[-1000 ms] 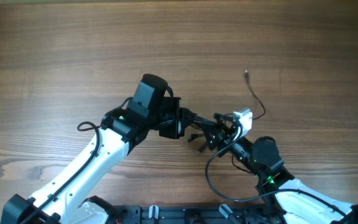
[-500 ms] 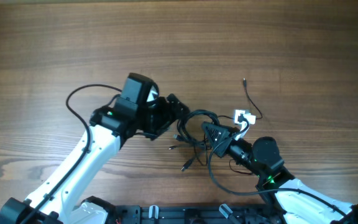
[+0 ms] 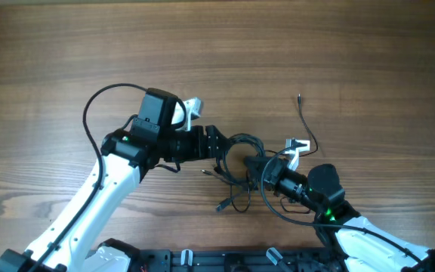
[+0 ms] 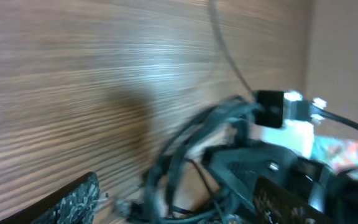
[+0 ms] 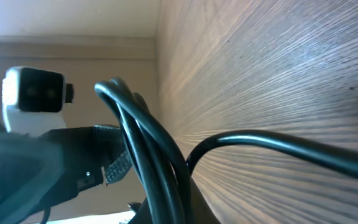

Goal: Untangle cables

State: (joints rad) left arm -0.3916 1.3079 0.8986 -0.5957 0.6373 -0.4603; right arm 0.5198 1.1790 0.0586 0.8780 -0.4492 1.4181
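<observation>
The cables (image 3: 242,142) lie tangled near the middle of the table's (image 3: 202,45) front edge, with one loose end reaching away from that edge. The left gripper (image 3: 219,148) is spread wide just beside the tangle. The right gripper (image 3: 266,175) is pinched on the cables.

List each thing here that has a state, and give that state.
cables: tangled in one bunch between the claws, one end trailing free.
left claw: open, holding nothing.
right claw: shut on the cables.
</observation>
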